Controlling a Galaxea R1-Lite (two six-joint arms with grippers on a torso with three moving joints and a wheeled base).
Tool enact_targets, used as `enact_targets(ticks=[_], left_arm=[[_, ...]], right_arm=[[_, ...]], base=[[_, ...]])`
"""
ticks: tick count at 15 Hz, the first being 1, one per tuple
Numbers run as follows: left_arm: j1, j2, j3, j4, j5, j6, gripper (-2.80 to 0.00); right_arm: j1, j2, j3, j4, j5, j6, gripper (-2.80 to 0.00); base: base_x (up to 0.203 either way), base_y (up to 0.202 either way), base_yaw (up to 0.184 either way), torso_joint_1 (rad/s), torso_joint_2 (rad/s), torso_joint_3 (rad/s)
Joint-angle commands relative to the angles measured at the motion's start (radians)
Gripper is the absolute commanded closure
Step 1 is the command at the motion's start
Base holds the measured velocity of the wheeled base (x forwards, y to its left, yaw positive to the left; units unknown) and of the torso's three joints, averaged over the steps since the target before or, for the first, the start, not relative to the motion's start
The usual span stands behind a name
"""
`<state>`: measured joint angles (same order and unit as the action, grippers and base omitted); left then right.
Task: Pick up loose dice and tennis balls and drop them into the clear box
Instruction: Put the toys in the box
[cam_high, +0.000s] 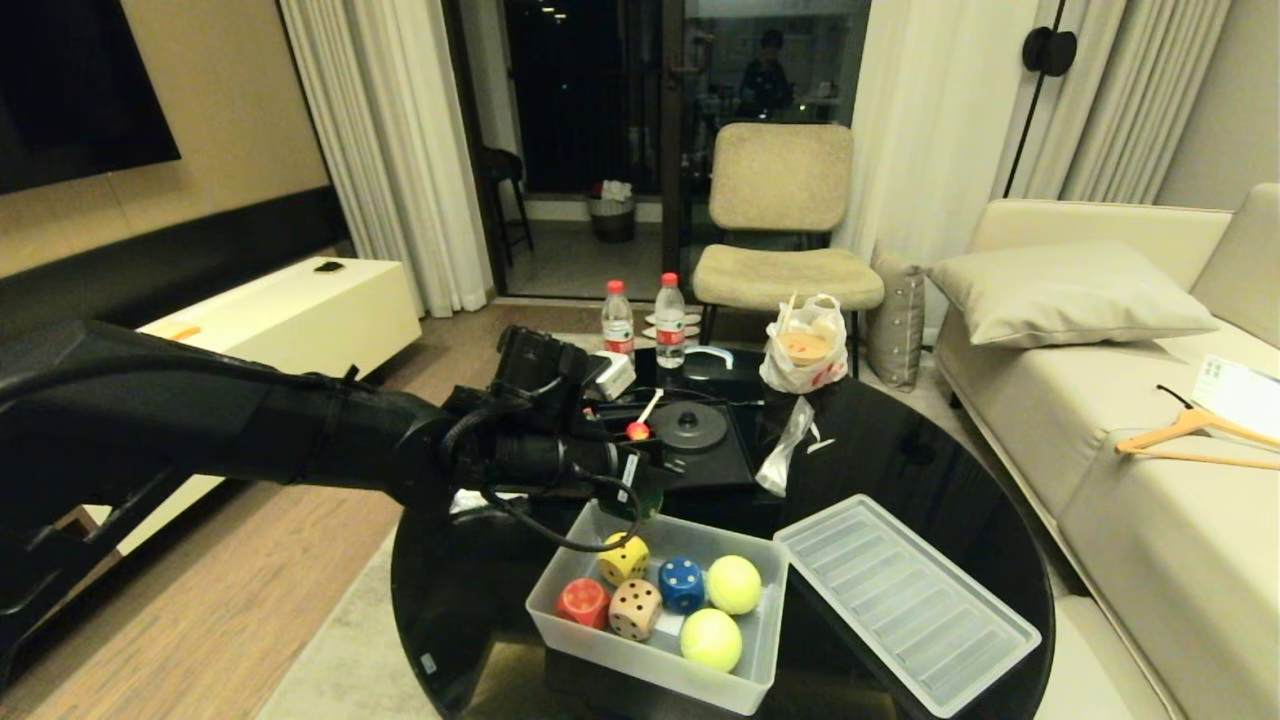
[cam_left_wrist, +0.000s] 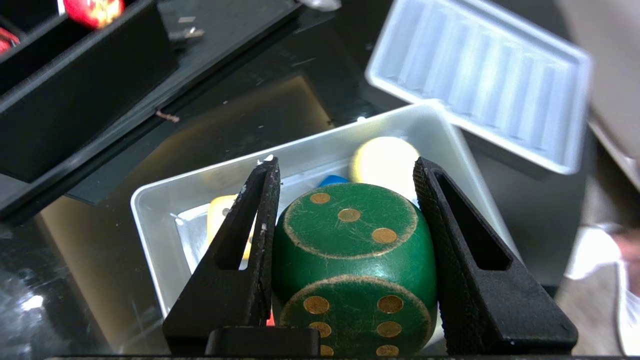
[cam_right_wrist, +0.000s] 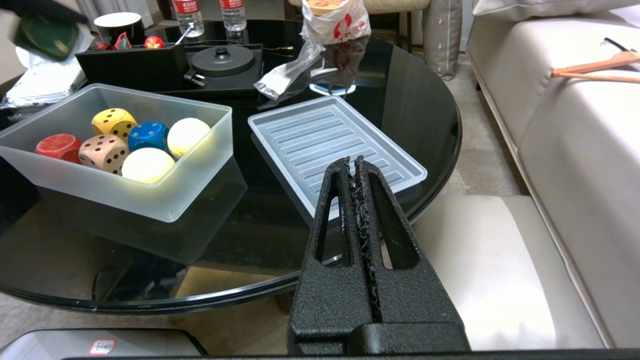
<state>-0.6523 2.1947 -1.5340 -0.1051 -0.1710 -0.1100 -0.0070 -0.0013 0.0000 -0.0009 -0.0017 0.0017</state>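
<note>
A scuffed green die (cam_left_wrist: 352, 265) with rounded corners and tan pips is pinched between the textured black fingers of the left gripper (cam_left_wrist: 345, 230) above the frosted clear box (cam_high: 560, 585) on the glossy black round table (cam_high: 900, 470), while the right gripper (cam_right_wrist: 356, 167) is kept pressed together off the table's edge.

Black round table (cam_high: 900, 470): clear box (cam_high: 560, 625), lid (cam_high: 905, 600), black tray (cam_high: 715, 462).
</note>
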Motion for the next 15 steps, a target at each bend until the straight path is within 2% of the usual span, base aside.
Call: enact_targets(ticks=[1, 6, 15], left_arm=[[-0.003, 0.078, -0.001, -0.041, 0.017, -0.003, 0.00], [-0.037, 0.148, -0.001, -0.123, 0.080, -0.009, 0.00], [-0.073, 0.148, 0.065, -0.125, 0.092, -0.011, 0.00]], right_arm=[[0.001, 0.001, 0.000, -0.001, 0.000, 0.000, 0.00], [0.001, 0.001, 0.000, -0.001, 0.000, 0.000, 0.00], [0.001, 0.001, 0.000, -0.001, 0.000, 0.000, 0.00]], base=[[0.000, 0.000, 0.000, 0.000, 0.00, 0.000], [0.000, 0.000, 0.000, 0.000, 0.00, 0.000], [0.000, 0.000, 0.000, 0.000, 0.00, 0.000]])
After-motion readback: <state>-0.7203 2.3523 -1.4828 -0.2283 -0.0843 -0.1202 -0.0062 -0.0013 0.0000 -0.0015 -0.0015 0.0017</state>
